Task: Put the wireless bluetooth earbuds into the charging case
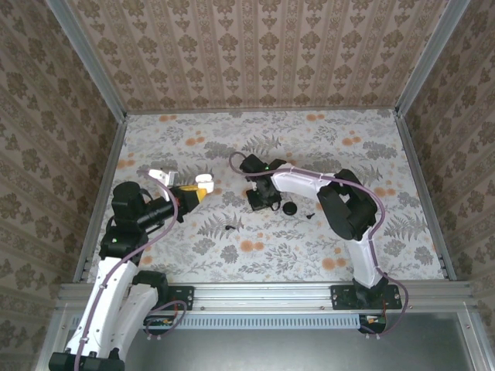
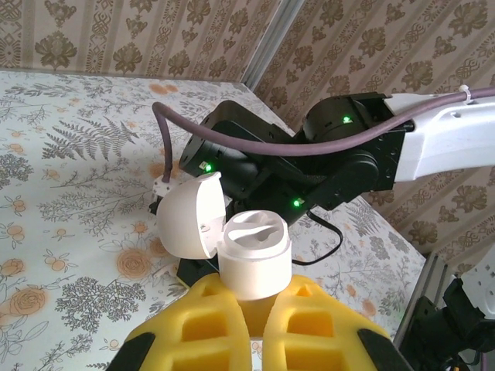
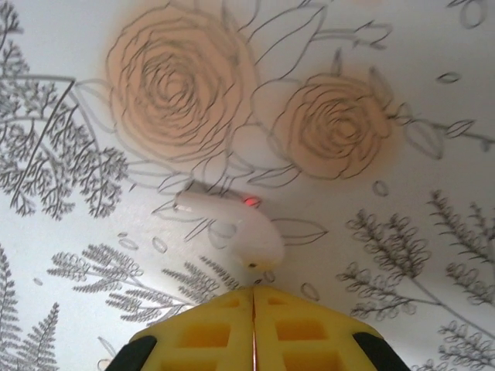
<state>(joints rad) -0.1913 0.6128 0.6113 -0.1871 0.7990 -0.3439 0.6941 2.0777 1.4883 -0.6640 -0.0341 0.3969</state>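
My left gripper (image 2: 255,292) is shut on the charging case (image 2: 255,259), a small white box held off the table with its lid (image 2: 189,216) hinged open toward the back and its two wells facing up. In the top view this gripper (image 1: 199,193) and the charging case (image 1: 205,183) sit left of centre. A white earbud (image 3: 232,220) with a small red light lies on the flowered tabletop. My right gripper (image 3: 254,290) is just short of it, its yellow fingers pressed together with nothing between them. The right gripper (image 1: 263,201) points down at mid-table.
A black round disc (image 1: 290,209) lies just right of the right gripper. Small black pieces rest at the disc's right (image 1: 309,216) and nearer the front (image 1: 230,229). The right arm's black wrist (image 2: 309,170) stands well to the right of the held case. Patterned walls enclose the table.
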